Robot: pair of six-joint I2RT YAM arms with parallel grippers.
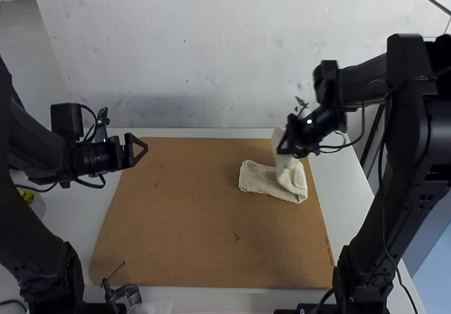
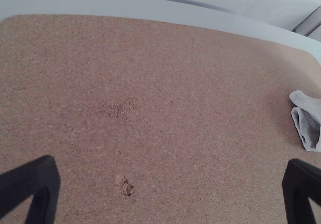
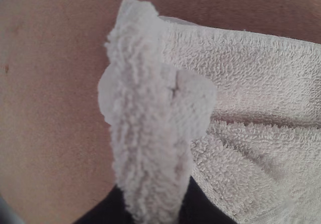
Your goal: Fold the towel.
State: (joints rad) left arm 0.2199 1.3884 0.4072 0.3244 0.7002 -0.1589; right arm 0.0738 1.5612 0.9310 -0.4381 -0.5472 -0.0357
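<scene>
"Brown board point(image 1: 190, 208) is covering the pale table point(image 1: 352, 194), and you're seeing the towel point(image 1: 255, 177) lying near the board's right side in the high view. Where is your right gripper point(image 3: 154, 189) coming into this?"

"It's pinching the towel, with its fingers closed down on a narrow, doubled ridge of cloth. You're holding that part upright above the board while the rest is resting below it."

"Why are you holding it up like that?"

"Probably so the raised part can be going over the lying part. You're using the board as your support, and the low cloth is staying flat enough to be receiving a fold. Beside the ridge, you're seeing a crease with cloth layers meeting along it, so you're likely working partway through the folding."

"And your left gripper point(image 2: 170, 169)?"

"Its fingers are standing wide apart with nothing between them. It's hanging over the board, well apart from the towel, probably leaving your right arm room to be working alone."

"What are you watching for next?"

"You're needing to lay the ridge down evenly before letting go. If you're releasing it too high, it may be slumping into a bunch rather than settling edge to edge."
</scene>
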